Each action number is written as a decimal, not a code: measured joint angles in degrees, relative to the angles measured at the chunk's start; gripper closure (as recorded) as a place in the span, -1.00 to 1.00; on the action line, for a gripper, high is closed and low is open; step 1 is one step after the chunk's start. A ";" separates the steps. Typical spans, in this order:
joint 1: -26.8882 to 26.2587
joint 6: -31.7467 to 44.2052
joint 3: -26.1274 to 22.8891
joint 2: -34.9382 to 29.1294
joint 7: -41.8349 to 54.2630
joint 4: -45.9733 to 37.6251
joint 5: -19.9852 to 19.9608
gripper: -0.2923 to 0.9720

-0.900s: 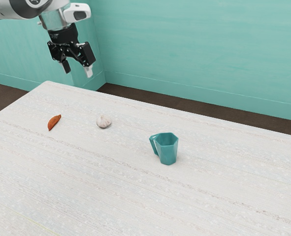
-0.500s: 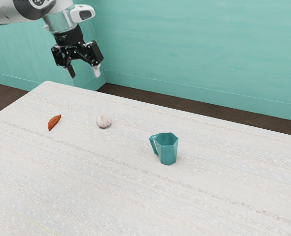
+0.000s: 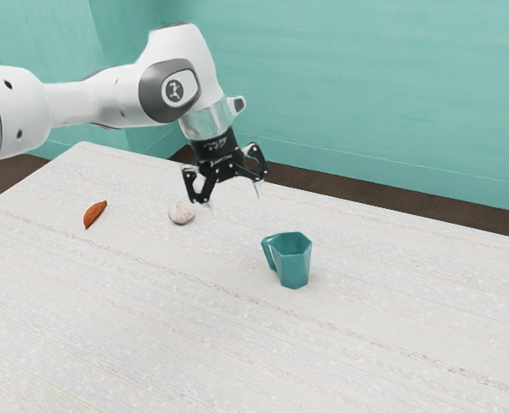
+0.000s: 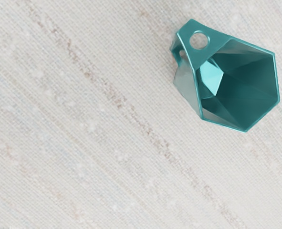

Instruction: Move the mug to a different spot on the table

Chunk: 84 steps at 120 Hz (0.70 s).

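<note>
A teal faceted mug [image 3: 289, 258] stands upright near the middle of the pale table [image 3: 237, 344], its handle turned toward the exterior view's left. My gripper [image 3: 232, 186] hangs open in the air above the table, up and to the left of the mug in the exterior view, with nothing between its fingers. From the wrist camera I look down into the mug [image 4: 231, 81], its handle [image 4: 191, 43] with a round hole on one side.
A garlic bulb [image 3: 182, 212] lies on the table just left of and below my gripper in the exterior view. An orange-red wedge [image 3: 94, 213] lies farther left. A teal wall [image 3: 366, 77] runs behind the table's far edge.
My arm has swung down and toward the exterior view's right, from high at the upper left to just above the table near the garlic. The mug has not moved.
</note>
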 joint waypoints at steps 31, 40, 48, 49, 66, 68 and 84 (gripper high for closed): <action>1.23 11.85 0.61 2.65 -14.87 -6.10 -4.83 -0.54; 1.56 14.72 1.51 4.42 -18.59 -6.35 -5.73 -0.54; 1.65 16.77 2.21 5.36 -21.53 -6.57 -6.47 -0.54; 1.65 17.00 2.25 5.42 -21.88 -6.61 -6.55 -0.54; 1.56 21.02 2.20 6.52 -27.08 -8.70 -9.29 -0.54; 1.53 21.42 2.17 6.88 -27.62 -8.77 -9.67 -0.54; 1.39 25.65 1.45 9.48 -31.24 -9.51 -11.32 -0.53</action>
